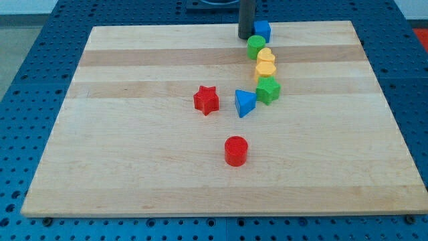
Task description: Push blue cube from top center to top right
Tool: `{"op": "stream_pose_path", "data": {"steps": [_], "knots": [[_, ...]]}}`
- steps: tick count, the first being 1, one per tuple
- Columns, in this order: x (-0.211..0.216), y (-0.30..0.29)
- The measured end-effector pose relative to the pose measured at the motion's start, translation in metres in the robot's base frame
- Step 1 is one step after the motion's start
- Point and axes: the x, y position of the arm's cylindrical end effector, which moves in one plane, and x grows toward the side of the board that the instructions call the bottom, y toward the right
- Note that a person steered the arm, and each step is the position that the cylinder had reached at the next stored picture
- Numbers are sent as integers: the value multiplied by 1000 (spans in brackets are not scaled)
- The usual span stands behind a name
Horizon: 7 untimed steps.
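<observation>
Blue cube: the block I am to move; it (262,30) sits near the view's top edge, a little right of centre, with open board between it and the top right corner.
Desk: pale wooden board (134,167) on a blue perforated base (27,67), the largest thing in view, carrying every block.
Rod: my dark straight rod comes down from the view's top; my tip (246,37) rests on the desk at the cube's left side, touching it or just beside it, I cannot tell which.
Pincer: I carry none, only the rod, so there is nothing to spread or press together.
Column of blocks: just below the cube, a green cylinder (255,47), then two yellow blocks (265,55) (265,69) whose shapes I cannot make out, then a green star-like block (268,90), all close together.
Others: a blue triangular block (245,102) beside the green star-like block, a red star (206,100) near the middle, a red cylinder (236,150) lower down, all well apart from my work.
Step in hand: I judge I am placed to push toward the view's right.
Doing it well: keep my tip behind the middle of the cube's left face so it slides straight and does not spin off; hold the line along the top edge, clear of the green cylinder just below.
Risk: a push aimed low could drag the green cylinder along.
</observation>
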Motion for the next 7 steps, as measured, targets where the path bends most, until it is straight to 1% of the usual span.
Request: {"op": "stream_pose_path", "data": {"steps": [1,2,3,5,6,7], "knots": [[1,33],[15,61],[15,61],[-1,54],[-10,19],[-10,-23]]}}
